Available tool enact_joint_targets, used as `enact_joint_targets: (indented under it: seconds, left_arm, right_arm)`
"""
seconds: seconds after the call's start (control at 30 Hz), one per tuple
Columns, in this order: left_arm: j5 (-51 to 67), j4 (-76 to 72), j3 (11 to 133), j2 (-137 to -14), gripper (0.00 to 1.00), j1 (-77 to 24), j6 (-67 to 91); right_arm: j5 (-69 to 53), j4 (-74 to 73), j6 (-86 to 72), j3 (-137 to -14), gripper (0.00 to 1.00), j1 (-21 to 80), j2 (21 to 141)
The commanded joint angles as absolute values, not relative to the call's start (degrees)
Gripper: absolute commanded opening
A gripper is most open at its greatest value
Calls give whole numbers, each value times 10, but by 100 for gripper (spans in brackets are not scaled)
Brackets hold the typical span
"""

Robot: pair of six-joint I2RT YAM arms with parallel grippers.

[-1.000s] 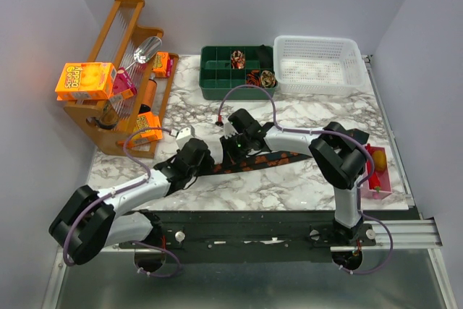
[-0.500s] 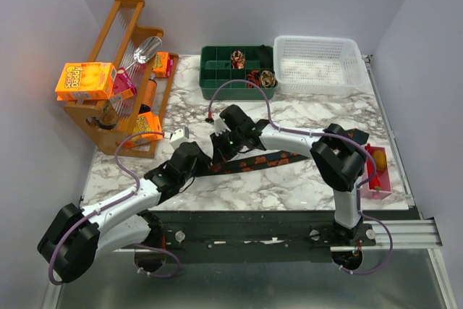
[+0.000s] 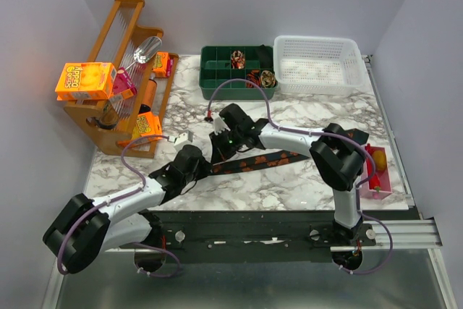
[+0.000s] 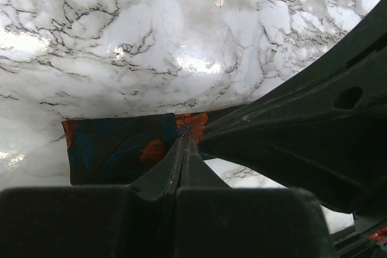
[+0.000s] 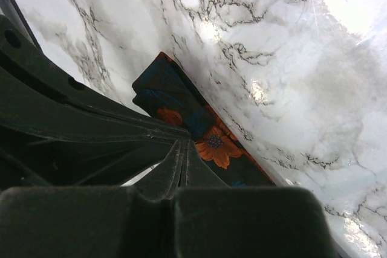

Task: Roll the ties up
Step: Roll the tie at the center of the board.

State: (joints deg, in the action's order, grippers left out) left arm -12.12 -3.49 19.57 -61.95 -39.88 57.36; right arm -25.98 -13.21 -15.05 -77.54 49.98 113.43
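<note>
One tie [image 3: 264, 162], dark with orange flowers, lies flat across the marble table [image 3: 289, 117]. Its narrow left end [image 4: 121, 155] looks folded over on itself. My left gripper [image 3: 205, 167] has its fingers pressed together, and the tips [image 4: 183, 143] pinch the fabric at the flower print. My right gripper [image 3: 217, 153] comes in from the other side, also shut, with its tips [image 5: 182, 143] on the edge of the same end [image 5: 181, 98]. The two grippers almost touch. Small coiled ties [image 3: 237, 58] sit in the green organiser [image 3: 217, 70].
A white basket [image 3: 318, 63] stands at the back right beside the organiser. A wooden rack [image 3: 119, 41] with orange boxes [image 3: 85, 79] fills the left side. A pink tray [image 3: 376, 175] sits at the right edge behind the right arm's elbow.
My left gripper has closed from open onto the tie's end. The right gripper shifted left toward it and rose a little. The tie stayed about where it was.
</note>
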Motion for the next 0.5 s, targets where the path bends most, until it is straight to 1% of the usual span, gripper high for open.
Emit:
enact_joint_targets:
  seconds: [0.0, 0.47]
  left_arm:
    - [-115, -40, 192, -629, 0, -402, 581]
    - [-102, -43, 187, -606, 0, -402, 567]
  right_arm:
    - [-277, -134, -155, -792, 0, 511, 1161]
    - [-292, -120, -162, -796, 1, 520, 1213]
